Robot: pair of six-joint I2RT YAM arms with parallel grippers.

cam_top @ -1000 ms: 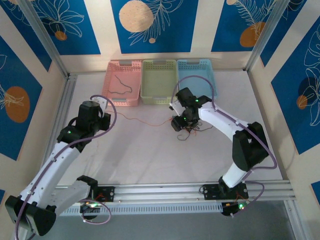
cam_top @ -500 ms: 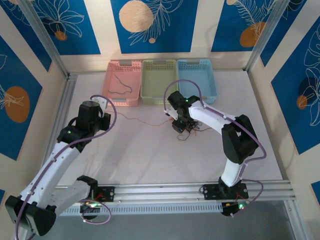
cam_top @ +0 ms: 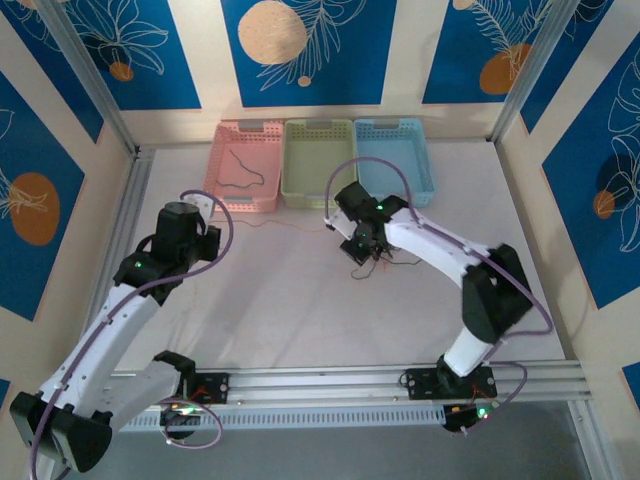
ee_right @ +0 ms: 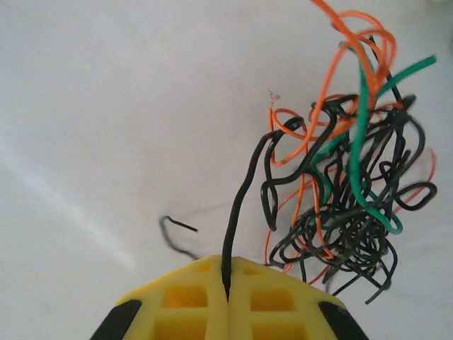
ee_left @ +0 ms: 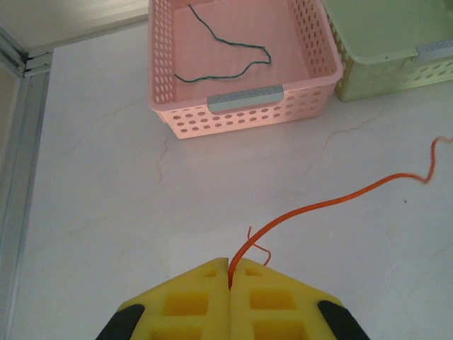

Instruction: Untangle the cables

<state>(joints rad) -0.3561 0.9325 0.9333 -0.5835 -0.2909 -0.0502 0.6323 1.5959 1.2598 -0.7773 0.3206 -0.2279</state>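
Right gripper has clamped a black cable.

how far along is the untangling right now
Done: one dark wire lies in the pink basket. In hand: the left pincer is shut on an orange wire, the right pincer on a black wire leading out of the tangle. Left: that knot of black, orange and green wires on the table.
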